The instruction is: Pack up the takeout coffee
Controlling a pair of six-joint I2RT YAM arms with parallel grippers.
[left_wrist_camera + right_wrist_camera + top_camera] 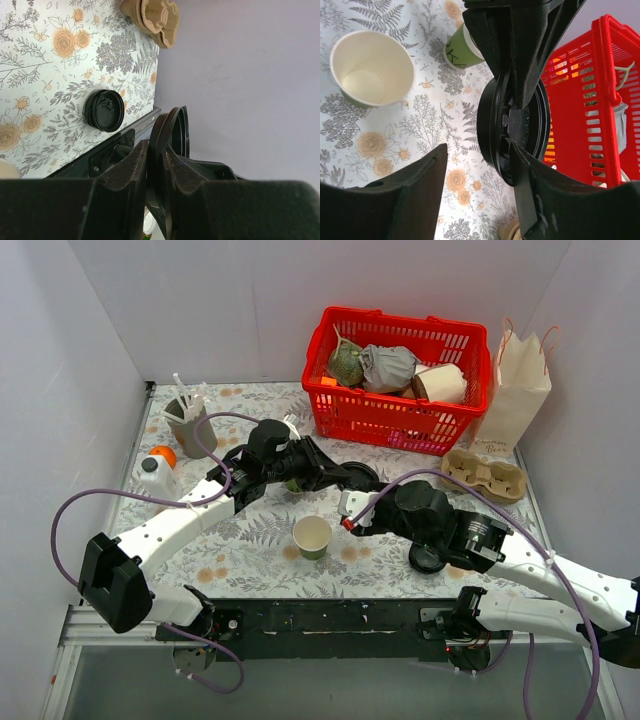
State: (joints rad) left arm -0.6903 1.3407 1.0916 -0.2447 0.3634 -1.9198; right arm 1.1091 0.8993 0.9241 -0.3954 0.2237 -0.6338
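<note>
My left pincer [156, 155] is clamped tight on a black dome sip lid [517, 125]. It grips the lid on edge, with the rim squeezed between the two fingers and the disc held up off the tabletop [240, 550]. My right pincer [476, 150] is about half open and closing on the lid. The lid's rim sits between its fingers, and I cannot tell whether the right-hand finger touches the rim.

The takeout coffee is not in one piece. A lidless green paper cup [312, 536] stands upright near the middle of the tabletop towards the near edge, and its cream inside shows bare. A second green cup [456, 52], with dark handwriting on its side, sits just under my left pincer, a little beyond the lidless one. Its top is hidden behind my left pincer, so I cannot tell whether it is capped.

A loose black lid [428, 558] lies flat on the tabletop beside my right arm, well apart from both cups.

At the back stands a red basket [400, 425] with bundled things inside. A cardboard cup carrier [485, 472] lies just in front of the basket's right end. A cream paper bag [520, 390] stands upright against the right wall.
</note>
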